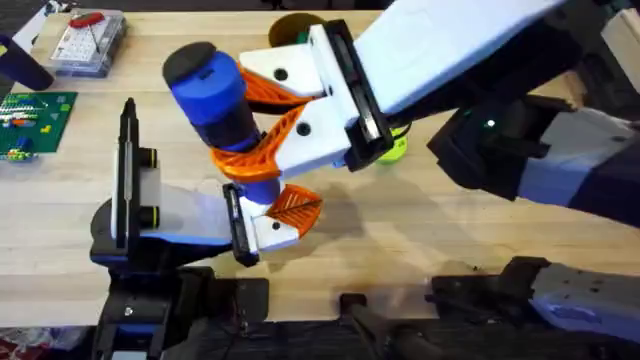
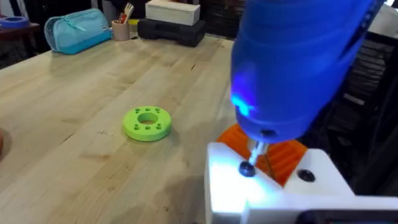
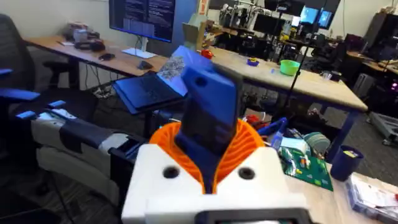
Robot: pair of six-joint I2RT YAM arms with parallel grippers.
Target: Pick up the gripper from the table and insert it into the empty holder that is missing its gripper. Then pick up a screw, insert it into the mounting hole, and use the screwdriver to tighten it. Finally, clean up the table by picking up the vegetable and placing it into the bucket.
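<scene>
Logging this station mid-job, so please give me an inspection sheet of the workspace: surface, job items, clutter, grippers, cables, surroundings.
Surface: light wooden table, in use.
Job's things: blue screwdriver held upright, its thin tip on a dark screw in the white block of the small orange gripper; holder at front left; bucket at the far edge; vegetable not made out.
Clutter: green disc with holes, green circuit board, clear plastic box.
Grippers: right gripper clamps the screwdriver; left gripper's state unclear.
Cables: some hanging below the desk with the monitor.
Surroundings: desks with monitors and a laptop.
</scene>
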